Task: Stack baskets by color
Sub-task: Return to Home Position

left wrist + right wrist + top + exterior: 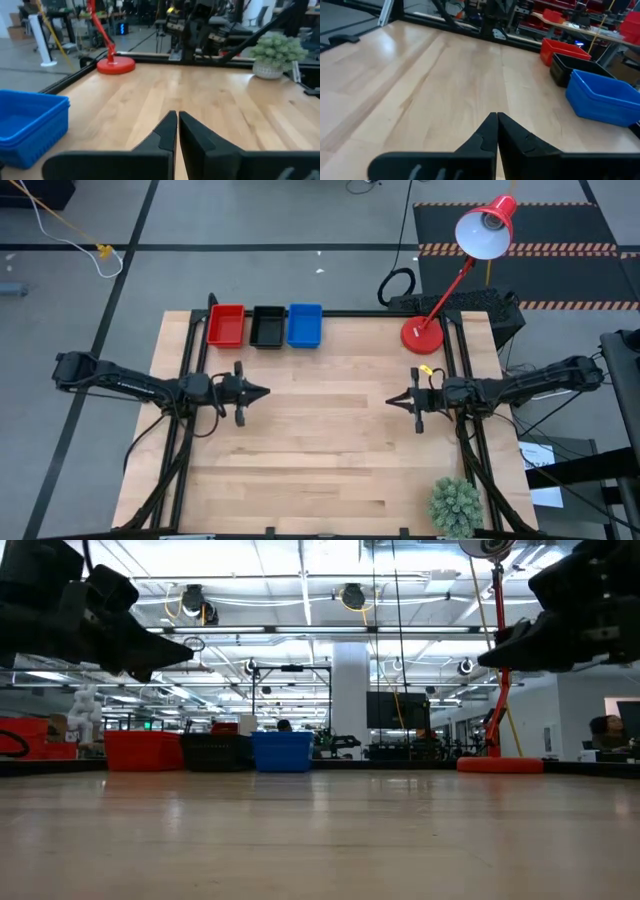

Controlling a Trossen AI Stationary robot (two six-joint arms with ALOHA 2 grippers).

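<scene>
A pale wooden desk point(320, 835) fills the lower half of the frame. At its far edge, left of centre, the red baskets point(143, 751), black baskets point(215, 752) and blue baskets point(282, 752) stand in a tight row, red leftmost. Each colour shows as one low block, and the number in each cannot be told. At right, the red lamp base point(500, 765) sits on the desk. The left gripper point(183, 654) hangs in the upper left and the right gripper point(487, 658) in the upper right, both well above the desk, tips pointing toward each other. A person point(604, 730) sits at the far right edge.

Arms level — left hand point(264, 392) and right hand point(391, 401) closed, tips facing.
</scene>
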